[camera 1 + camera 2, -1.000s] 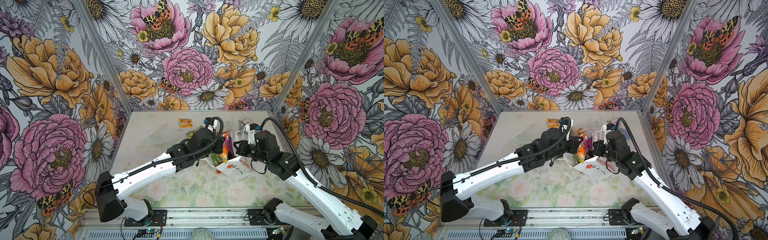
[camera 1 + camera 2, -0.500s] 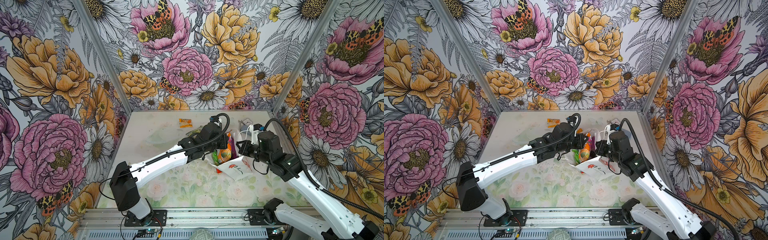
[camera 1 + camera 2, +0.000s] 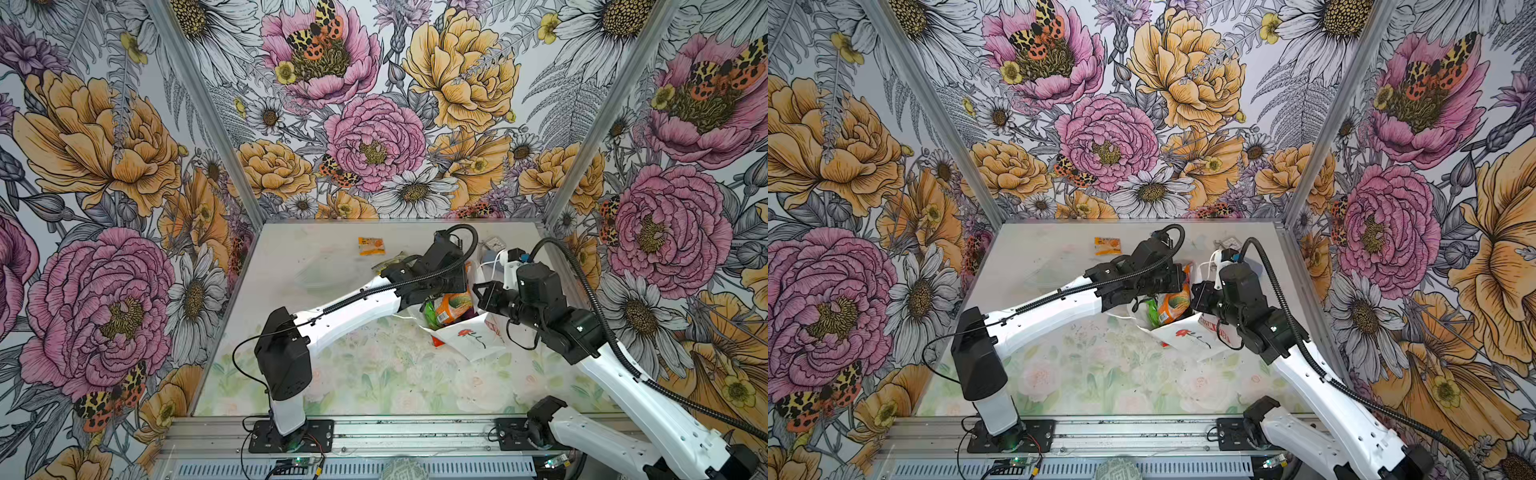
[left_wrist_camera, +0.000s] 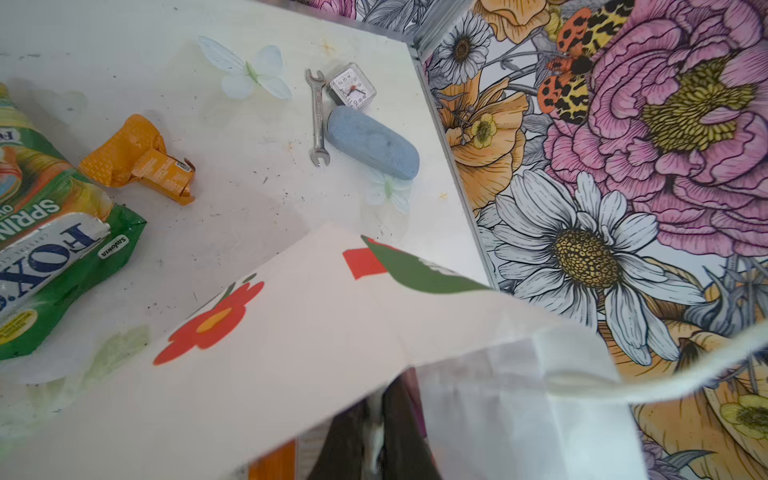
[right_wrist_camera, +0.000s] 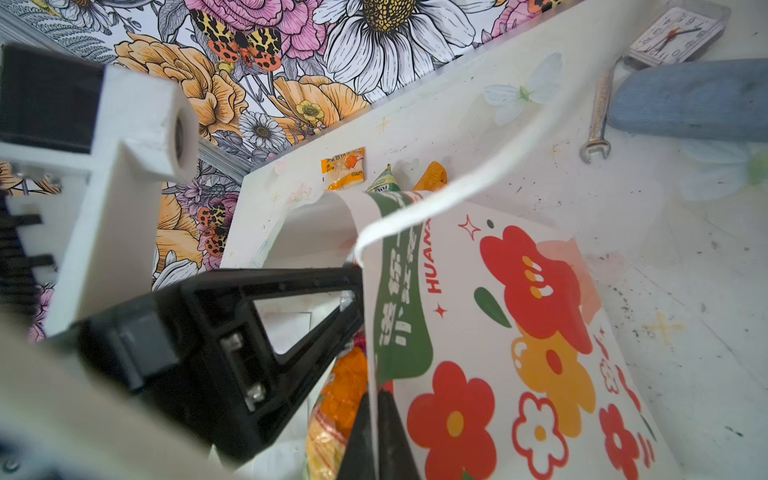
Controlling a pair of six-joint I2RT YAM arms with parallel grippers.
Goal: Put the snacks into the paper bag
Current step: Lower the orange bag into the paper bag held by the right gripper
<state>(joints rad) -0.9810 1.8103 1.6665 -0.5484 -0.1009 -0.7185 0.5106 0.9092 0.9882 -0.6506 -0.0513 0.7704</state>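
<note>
Flowered wallpaper [image 3: 374,137] of peonies, daisies and moths walls in a pale, flower-printed bench [image 3: 365,374], where two white robot arms meet over a paper bag [image 3: 469,338] right of the middle. White-faced with a red rose drawing, the bag shows in both top views with its mouth open and snacks [image 3: 451,305], orange and green, crowding the opening. The right pincer [image 5: 376,436] is clamped narrow on the bag's flower-printed side wall, the paper edge running between its black fingers [image 5: 397,444]. The left pincer [image 4: 376,432], set at the rim opposite it, is nearly closed as well, with an orange snack packet caught between its tips. A white cord handle [image 5: 457,191] arcs loose above the rim. Three more packets lie on the bench outside the bag: a flat orange packet [image 3: 371,245] toward the back wall, well apart, and, nearer the bag, a green packet [image 4: 62,270] marked FOX'S and a crumpled orange packet [image 4: 137,160]. In the far right corner a small wrench [image 4: 318,118] lies just beside a grey-blue case [image 4: 372,141], with a little square clock [image 4: 352,86] at the case's end.
</note>
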